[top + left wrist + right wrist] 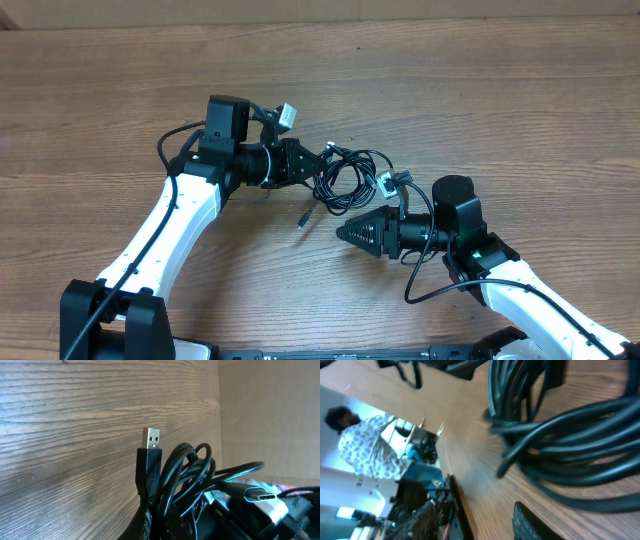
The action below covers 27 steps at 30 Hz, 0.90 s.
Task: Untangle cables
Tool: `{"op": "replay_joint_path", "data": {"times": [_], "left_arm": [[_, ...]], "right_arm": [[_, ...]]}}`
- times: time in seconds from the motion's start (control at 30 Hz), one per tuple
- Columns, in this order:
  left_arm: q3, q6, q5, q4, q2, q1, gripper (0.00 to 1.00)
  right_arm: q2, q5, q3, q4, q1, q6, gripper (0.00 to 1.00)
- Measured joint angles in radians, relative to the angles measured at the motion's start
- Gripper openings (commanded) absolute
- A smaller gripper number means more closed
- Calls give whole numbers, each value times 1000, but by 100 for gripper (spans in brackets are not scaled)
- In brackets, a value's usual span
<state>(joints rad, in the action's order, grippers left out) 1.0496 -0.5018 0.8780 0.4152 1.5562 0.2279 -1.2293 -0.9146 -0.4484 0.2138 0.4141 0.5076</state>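
Left arm (170,225): reaching from the near-left corner toward the middle of the table (480,80), then bent at the wrist to point rightward, well above the wood.
Left gripper (314,166): pinched fully together on the left edge of the cables (350,178); in the left wrist view, black loops bunched right at the fingers.
Silver-tipped plug (152,439): sticking out of the gripped bunch, metal end away from the fingers.
Right arm (530,295): coming in from the near-right corner, forearm almost level, pointing leftward.
Right gripper (342,232): tip just below the bundle, apart from it in the overhead view; jaws partly open, with both fingers showing at the bottom of the right wrist view and blurred cable loops close ahead.
Cables: tangled coil mid-table, between the two grippers, held up off the wood.
Loose plug end (302,221): hanging above the table just left of the right gripper's tip, below the left gripper.
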Motion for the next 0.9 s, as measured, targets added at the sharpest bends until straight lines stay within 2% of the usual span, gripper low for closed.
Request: {"op": "replay_joint_path", "data": {"times": [0.17, 0.33, 0.5, 0.57, 0.6, 0.73, 0.8, 0.9], "left_arm": [[0, 95, 2, 22, 0, 2, 4], [0, 172, 2, 83, 0, 2, 4], [0, 273, 2, 140, 0, 2, 4], [0, 298, 2, 139, 0, 2, 4], [0, 303, 2, 139, 0, 2, 4], [0, 322, 2, 139, 0, 2, 4], [0, 323, 2, 142, 0, 2, 4], [0, 323, 1, 146, 0, 7, 4]], "right_arm": [[0, 137, 0, -11, 0, 156, 49], [0, 240, 0, -25, 0, 251, 55], [0, 288, 0, -24, 0, 328, 53], [0, 294, 0, -24, 0, 354, 45], [0, 296, 0, -21, 0, 362, 34], [0, 301, 0, 11, 0, 384, 18], [0, 298, 4, 50, 0, 392, 6], [0, 291, 4, 90, 0, 395, 4]]}}
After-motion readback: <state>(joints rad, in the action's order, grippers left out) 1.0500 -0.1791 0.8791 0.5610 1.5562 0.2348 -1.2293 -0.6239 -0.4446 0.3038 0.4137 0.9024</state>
